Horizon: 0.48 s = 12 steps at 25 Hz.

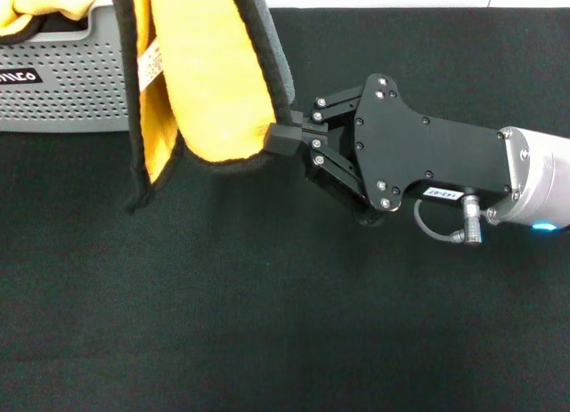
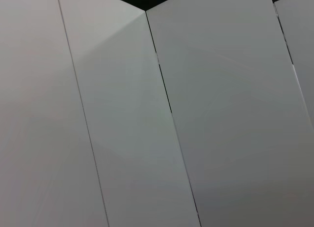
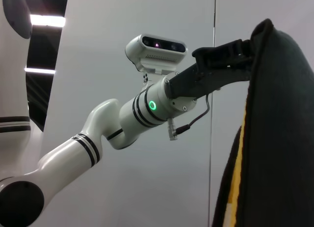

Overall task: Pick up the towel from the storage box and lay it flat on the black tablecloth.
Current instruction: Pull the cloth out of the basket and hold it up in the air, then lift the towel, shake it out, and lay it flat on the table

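While towel [image 1: 209,83] hangs, top cropped | right end effector [image 1: 287,138] pinching edge | left unseen

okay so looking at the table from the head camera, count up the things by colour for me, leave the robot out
Yellow-orange: 2, the towel hanging from the left gripper, and a bunched-up cloth in the box
Light grey: 1, the storage box
Black: 1, the black tablecloth
Total: 4
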Available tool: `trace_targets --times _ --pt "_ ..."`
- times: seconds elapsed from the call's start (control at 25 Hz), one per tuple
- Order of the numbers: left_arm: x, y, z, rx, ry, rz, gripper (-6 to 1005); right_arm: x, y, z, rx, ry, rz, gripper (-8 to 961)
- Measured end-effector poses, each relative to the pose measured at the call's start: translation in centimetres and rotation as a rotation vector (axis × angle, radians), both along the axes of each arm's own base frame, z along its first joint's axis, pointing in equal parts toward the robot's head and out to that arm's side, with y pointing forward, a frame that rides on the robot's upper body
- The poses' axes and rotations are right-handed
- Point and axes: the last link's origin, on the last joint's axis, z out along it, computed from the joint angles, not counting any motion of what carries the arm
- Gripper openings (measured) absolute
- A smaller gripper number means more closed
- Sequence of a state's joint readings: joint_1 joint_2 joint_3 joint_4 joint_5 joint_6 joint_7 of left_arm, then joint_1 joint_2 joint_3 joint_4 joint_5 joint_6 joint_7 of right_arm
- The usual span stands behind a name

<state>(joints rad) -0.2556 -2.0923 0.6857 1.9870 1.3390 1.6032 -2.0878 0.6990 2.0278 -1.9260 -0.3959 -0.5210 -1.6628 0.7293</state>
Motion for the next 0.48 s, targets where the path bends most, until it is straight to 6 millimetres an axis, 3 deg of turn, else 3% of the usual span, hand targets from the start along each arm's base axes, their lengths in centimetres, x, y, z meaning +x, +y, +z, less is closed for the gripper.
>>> trace_targets --times 0.28,0.48 --pt "-0.6 0.0 -0.4 -0.011 0.015 0.029 13 0.7 -0.6 0.1 0.063 0.016 0.001 45" --pt "-2.5 0.1 -0.9 0.005 0.108 0.099 13 2.3 -0.7 1.2 0.134 0.056 -0.088 10"
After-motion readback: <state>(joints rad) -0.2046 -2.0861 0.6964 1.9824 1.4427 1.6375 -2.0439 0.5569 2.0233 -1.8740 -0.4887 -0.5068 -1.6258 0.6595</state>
